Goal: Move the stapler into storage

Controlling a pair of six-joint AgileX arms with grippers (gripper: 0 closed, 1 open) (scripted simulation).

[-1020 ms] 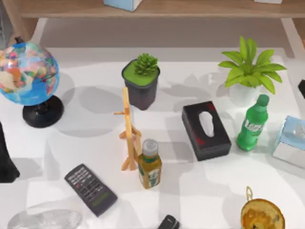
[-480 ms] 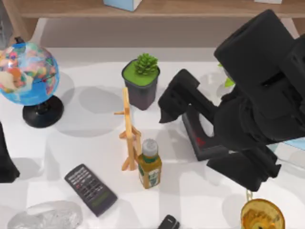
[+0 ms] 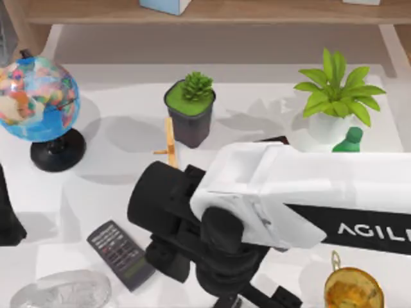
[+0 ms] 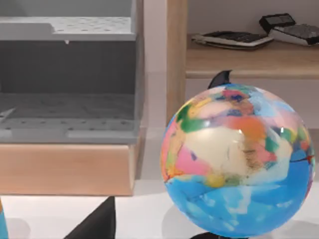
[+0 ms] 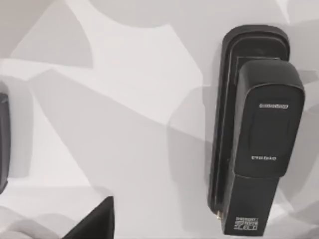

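Observation:
The stapler (image 5: pixel 259 134) is a small black object with a rounded end, lying flat on the white table. In the top view it sits at the table's front edge (image 3: pixel 226 301), just under my right arm's black wrist. My right arm (image 3: pixel 308 186) reaches in from the right across the table's middle. Its gripper (image 3: pixel 225 279) hovers above the stapler, open and holding nothing. One dark finger (image 5: pixel 97 221) shows beside the stapler, apart from it. My left gripper (image 3: pixel 6 221) is parked at the table's left edge, open.
A black remote (image 3: pixel 122 253) lies left of the stapler. A globe (image 3: pixel 38 96), a potted succulent (image 3: pixel 191 109), a wooden rack (image 3: pixel 170 141), a leafy plant (image 3: pixel 334 96), a green bottle (image 3: pixel 350 138) and a gold object (image 3: pixel 353 289) stand around. A grey bin (image 4: pixel 70 84) adjoins a wooden shelf (image 4: pixel 249 59).
My right arm has swung in from the right edge across the table, and its wrist now hangs over the front middle above the stapler. It covers the tissue box and the tea bottle.

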